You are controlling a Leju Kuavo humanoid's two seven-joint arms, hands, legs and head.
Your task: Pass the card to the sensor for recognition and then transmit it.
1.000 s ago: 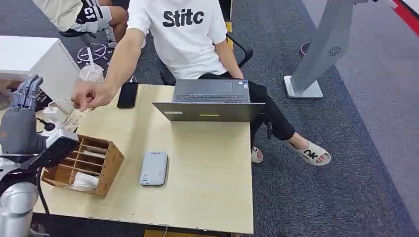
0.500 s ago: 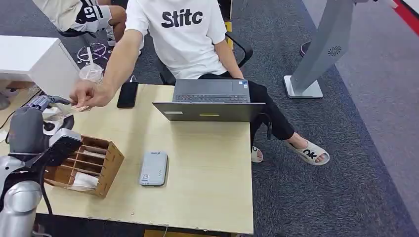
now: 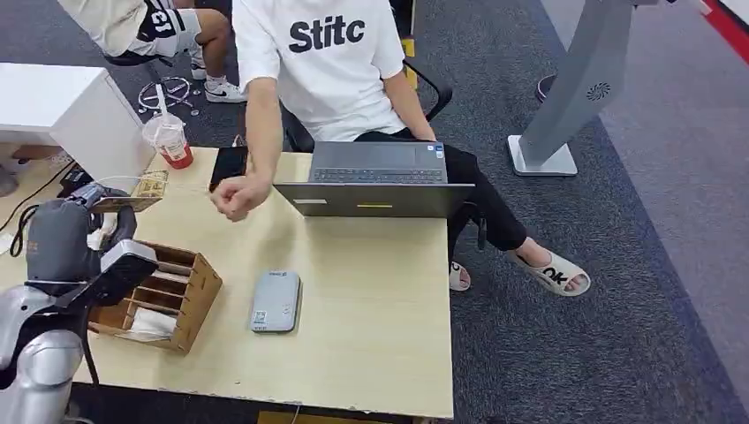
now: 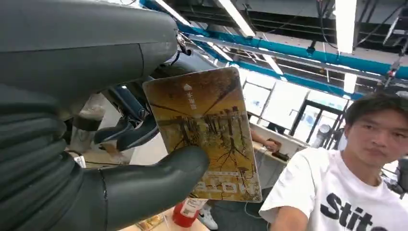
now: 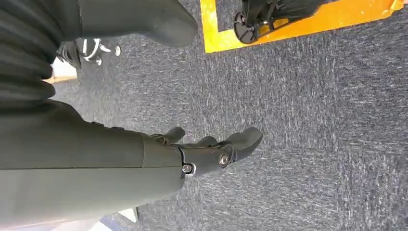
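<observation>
My left hand (image 3: 66,231) is raised over the table's left edge and pinches a yellow-brown card (image 3: 139,191) between thumb and fingers. The left wrist view shows the card (image 4: 209,130) with its printed tree picture, the thumb (image 4: 159,180) pressing on its face. The grey card sensor (image 3: 275,301) lies flat on the table, to the right of the wooden organizer (image 3: 159,295). A person in a white shirt sits across the table, with a fist (image 3: 231,196) hovering near the laptop. My right hand (image 5: 202,154) hangs over grey carpet, fingers apart and holding nothing.
An open grey laptop (image 3: 375,181) stands at the table's far edge. A black phone (image 3: 229,166) and a drink cup (image 3: 169,140) with a straw sit at the far left. The light wooden table (image 3: 371,309) has bare room right of the sensor.
The person handed the card to my left hand, then drew the arm back toward the laptop. My left hand turned from fingers-up to holding the card.
</observation>
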